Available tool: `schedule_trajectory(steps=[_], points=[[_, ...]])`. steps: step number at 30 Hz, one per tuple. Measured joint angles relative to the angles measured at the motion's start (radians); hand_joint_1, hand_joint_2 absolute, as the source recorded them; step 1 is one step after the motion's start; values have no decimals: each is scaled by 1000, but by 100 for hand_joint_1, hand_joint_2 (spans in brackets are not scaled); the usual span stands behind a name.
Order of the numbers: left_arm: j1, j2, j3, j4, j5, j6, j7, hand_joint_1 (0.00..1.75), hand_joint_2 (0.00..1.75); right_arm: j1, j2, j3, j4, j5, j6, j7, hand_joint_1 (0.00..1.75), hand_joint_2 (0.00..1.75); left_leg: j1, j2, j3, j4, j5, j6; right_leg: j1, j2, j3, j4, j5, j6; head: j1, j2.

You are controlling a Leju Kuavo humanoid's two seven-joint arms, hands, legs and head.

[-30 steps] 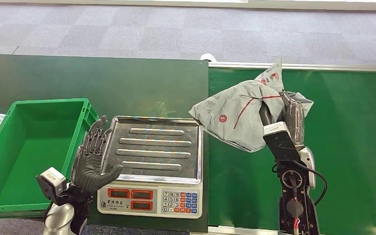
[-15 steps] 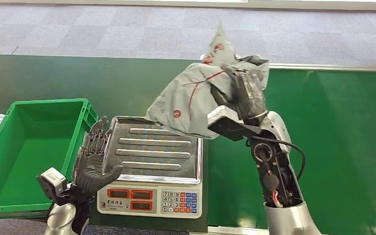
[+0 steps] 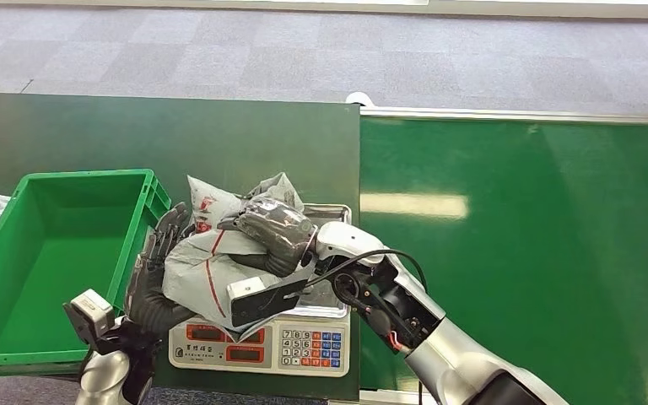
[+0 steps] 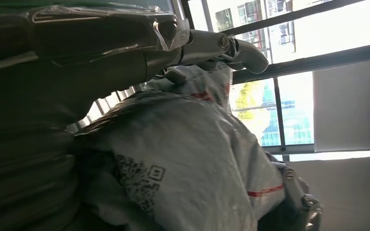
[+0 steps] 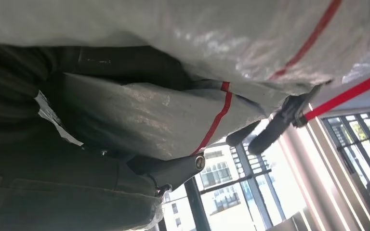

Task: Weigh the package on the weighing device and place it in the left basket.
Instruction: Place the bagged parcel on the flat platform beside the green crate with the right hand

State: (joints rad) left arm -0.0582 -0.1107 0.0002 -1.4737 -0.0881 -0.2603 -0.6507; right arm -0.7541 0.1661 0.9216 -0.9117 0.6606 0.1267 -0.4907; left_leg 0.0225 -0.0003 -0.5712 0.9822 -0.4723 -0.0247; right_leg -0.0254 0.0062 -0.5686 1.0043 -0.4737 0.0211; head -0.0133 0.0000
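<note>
I judge I am in the weighing step: my right hand [image 3: 274, 232] has the crumpled grey plastic mailer package with red stripes [image 3: 207, 266] over the ribbed steel pan of the weighing scale [image 3: 331, 297], at its left side. I cannot tell from the head view whether the package rests its full weight on the pan or hangs just above it.

The fingers [image 3: 257, 221] of my right hand are curled down over the top of the package and grasp it; the right wrist view shows the wrinkled bag pressed close against the hand. My left hand [image 3: 153, 278] stands upright just beside the scale, between it and the green plastic basket [image 3: 17, 253], its fingers [image 3: 169, 228] spread and straight, holding nothing. The package bulges against its palm side, and the left wrist view shows the bag right against the hand, so I take it they touch.

Next, as I see it, the right fingers must let go so the red display [image 3: 240, 354] can settle. Then the package has to go left, over the basket wall, without the left hand blocking it.
</note>
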Motion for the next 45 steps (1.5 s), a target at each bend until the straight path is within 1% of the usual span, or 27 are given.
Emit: schedule_trajectory(steps=[3,11,16,19,21,25,27,30,34,37,45], points=[[5,3,0,1,0,0,0,0,175,-8,0,34,44,-4,-1,-4,175,175,0,0,0,0,0,0,0,0,0,0,0,0,0,0],[5,7,0,8,0,1,0,0,175,-24,0,71,98,-5,7,-3,175,175,0,0,0,0,0,0,0,0,0,0,0,0,0,0],[6,7,4,8,3,62,-11,0,175,-56,6,109,156,2,79,33,175,175,0,0,0,0,0,0,0,0,0,0,0,0,0,0],[6,6,16,8,27,100,-12,0,175,-76,14,136,205,13,88,59,175,175,0,0,1,0,0,0,0,0,0,0,0,0,0,0],[8,5,27,6,48,120,-12,0,175,-84,22,149,229,29,51,104,175,175,0,0,1,0,0,0,0,0,0,0,0,0,0,0],[28,2,49,-15,78,146,-15,0,175,-86,31,147,253,76,-151,300,175,175,0,0,1,0,0,0,0,0,0,0,0,0,0,0],[42,1,58,-27,82,153,-17,0,175,-89,32,136,260,90,-202,351,175,175,0,0,1,0,0,0,0,0,0,0,0,0,0,0],[51,0,62,-37,82,160,-19,0,175,-91,32,123,268,112,-223,392,175,175,0,0,1,0,0,0,0,0,0,0,0,0,0,0],[51,0,64,-39,84,169,-19,0,175,-91,31,95,274,156,-273,477,175,175,0,0,1,0,0,0,0,0,0,0,0,0,0,0],[49,-1,64,-39,88,175,-19,0,175,-89,27,69,277,187,-302,517,175,175,0,0,1,0,0,0,0,0,0,0,0,0,0,0],[34,0,63,-33,106,176,-22,0,175,-79,22,-15,286,212,-266,544,175,175,0,0,1,0,0,0,0,0,0,0,0,0,0,0]])
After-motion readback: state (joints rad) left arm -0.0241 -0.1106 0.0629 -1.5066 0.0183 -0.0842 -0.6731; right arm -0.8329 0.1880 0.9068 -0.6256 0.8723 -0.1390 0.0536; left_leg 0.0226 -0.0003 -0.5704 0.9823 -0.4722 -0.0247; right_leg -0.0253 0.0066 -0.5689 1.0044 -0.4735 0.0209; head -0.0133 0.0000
